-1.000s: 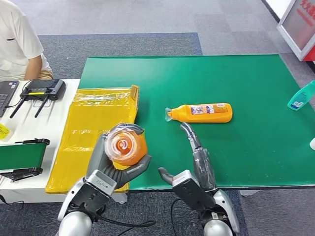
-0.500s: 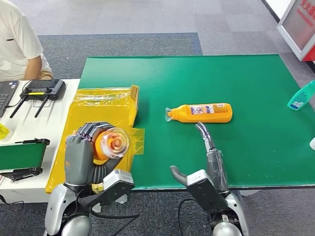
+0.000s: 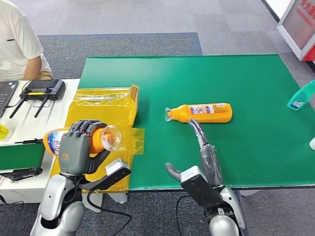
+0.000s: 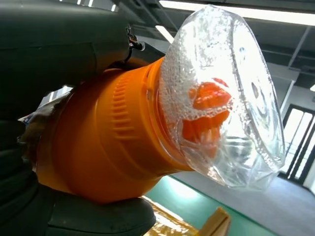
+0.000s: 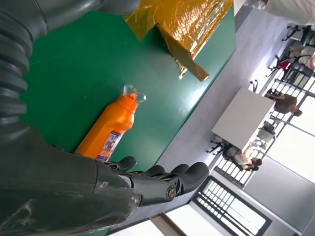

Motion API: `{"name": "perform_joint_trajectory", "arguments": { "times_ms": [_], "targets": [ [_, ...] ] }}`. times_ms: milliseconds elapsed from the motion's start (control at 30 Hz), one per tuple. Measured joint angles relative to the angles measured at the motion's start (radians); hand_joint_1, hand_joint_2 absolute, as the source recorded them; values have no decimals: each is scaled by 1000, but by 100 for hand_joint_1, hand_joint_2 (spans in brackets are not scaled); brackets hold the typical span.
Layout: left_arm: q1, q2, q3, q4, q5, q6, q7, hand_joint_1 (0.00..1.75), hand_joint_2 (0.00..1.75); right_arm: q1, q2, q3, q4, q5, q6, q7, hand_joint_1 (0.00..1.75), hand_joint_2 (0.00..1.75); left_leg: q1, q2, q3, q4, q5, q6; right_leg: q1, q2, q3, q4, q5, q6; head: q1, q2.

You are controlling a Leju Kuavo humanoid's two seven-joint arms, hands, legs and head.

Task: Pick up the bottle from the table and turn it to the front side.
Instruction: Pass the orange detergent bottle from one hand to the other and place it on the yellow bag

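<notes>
My left hand (image 3: pixel 76 146) grips an orange bottle (image 3: pixel 97 138) with a clear cap, held on its side above the yellow-wrapped box; its labelled end points left. In the left wrist view the bottle (image 4: pixel 122 132) and its clear cap sit close against my fingers (image 4: pixel 55 44). A second orange bottle (image 3: pixel 202 112) lies on its side on the green table (image 3: pixel 241 83), cap to the left. My right hand (image 3: pixel 204 156) is open, fingers stretched toward that bottle, their tips just short of it. The right wrist view shows the lying bottle (image 5: pixel 110 130) beyond my fingers (image 5: pixel 163 179).
A yellow-wrapped box (image 3: pixel 98 118) lies at the table's left edge. A teal spray bottle (image 3: pixel 300 96) lies at the right edge. On the white side table sit a black controller (image 3: pixel 43 90) and a small green-screened device (image 3: pixel 22 156). A person in white (image 3: pixel 18 42) sits at far left.
My left hand has swung left and turned the held bottle from cap-up to lying sideways. My right hand has moved forward, toward the lying bottle.
</notes>
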Motion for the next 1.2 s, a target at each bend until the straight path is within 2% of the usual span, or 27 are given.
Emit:
{"name": "perform_joint_trajectory", "arguments": {
  "times_ms": [133, 200, 400, 667, 1000, 1200],
  "targets": [
    [-84, 66, 6, 163, -72, -6, 13, 175, 175, -43, -4, 27, 46, -12, 6, -10, 0, 175, 0, 0, 0, 0, 2, -1, 1, 0, -1, 0, 1, -1, 0, 0],
    [-131, 85, 6, 255, -90, -8, 25, 175, 175, -59, -7, 46, 66, -12, 6, -14, 0, 175, 0, 0, 0, 0, 3, -2, 1, 0, -1, 0, 1, -1, 0, 0],
    [-253, 85, -14, 472, -103, -36, 80, 175, 175, -83, -15, 86, 91, -12, 4, -13, 0, 175, 0, 0, 0, 0, 3, -1, 0, 0, -1, 0, 2, 0, 0, 0],
    [-334, 50, -28, 638, -100, -48, 89, 175, 175, -84, -25, 105, 95, -25, 6, -11, 0, 175, 0, 0, -1, 0, 2, -1, 0, 0, -1, 0, 2, 0, 0, 0],
    [-381, -70, -35, 748, -82, -56, 59, 175, 175, -85, -33, 132, 96, -24, 11, -19, 0, 175, 0, 0, -2, 0, 2, -1, 0, 0, -1, 0, 2, 1, 0, 0],
    [-422, -112, -36, 839, -62, -53, 65, 175, 175, -86, -42, 151, 93, -16, 11, -19, 0, 175, 0, 0, -2, 0, 2, -1, 0, 0, -2, 0, 2, 1, 0, 0]
  ]
}}
